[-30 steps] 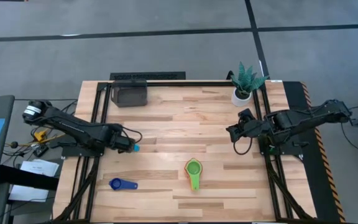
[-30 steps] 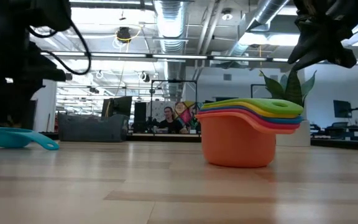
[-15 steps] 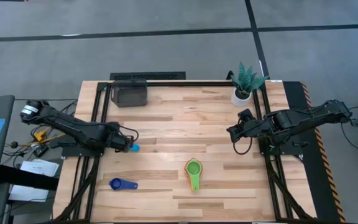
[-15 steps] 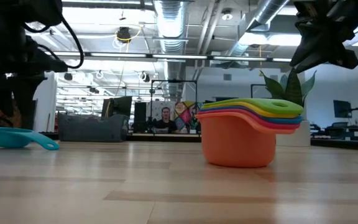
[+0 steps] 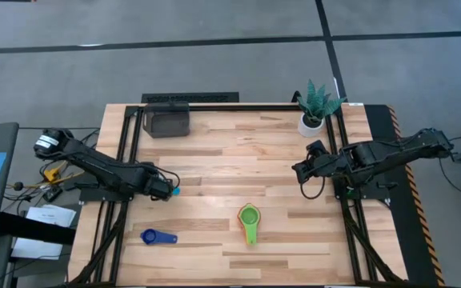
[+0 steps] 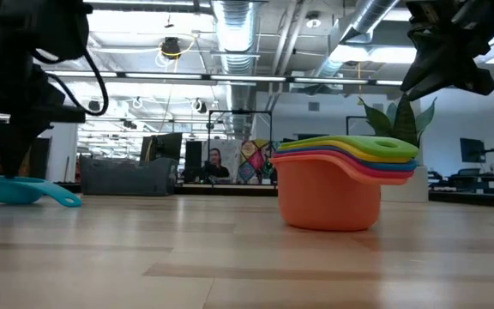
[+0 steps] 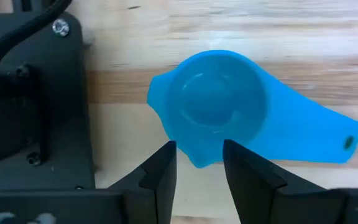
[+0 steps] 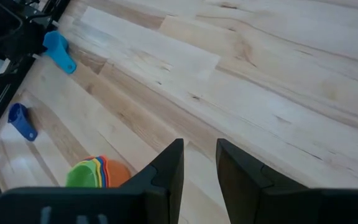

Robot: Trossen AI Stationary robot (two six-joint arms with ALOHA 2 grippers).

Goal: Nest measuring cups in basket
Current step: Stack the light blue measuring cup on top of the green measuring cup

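Observation:
A light blue measuring cup (image 7: 219,118) lies upright on the table at the left, its flat handle (image 7: 316,134) pointing away from the arm's frame. My left gripper (image 7: 199,152) hangs over it pointing down, open. Its fingers stand on either side of the cup's near rim, and I cannot tell whether they touch it. A nested stack (image 6: 337,184) stands at centre front on its orange base, with green on top (image 5: 250,218). A dark blue cup (image 5: 158,237) lies at the front left. The basket (image 5: 167,112) sits at the far left. My right gripper (image 5: 302,170) waits open in the air on the right.
A white pot with a green plant (image 5: 316,108) stands at the far right. Black frame rails (image 5: 126,160) run along the table's left and right sides, close beside the light blue cup. Bare wood lies between the stack and the basket.
My left gripper has rolled at the wrist above the light blue cup while staying over it. The cups and my right gripper have kept still.

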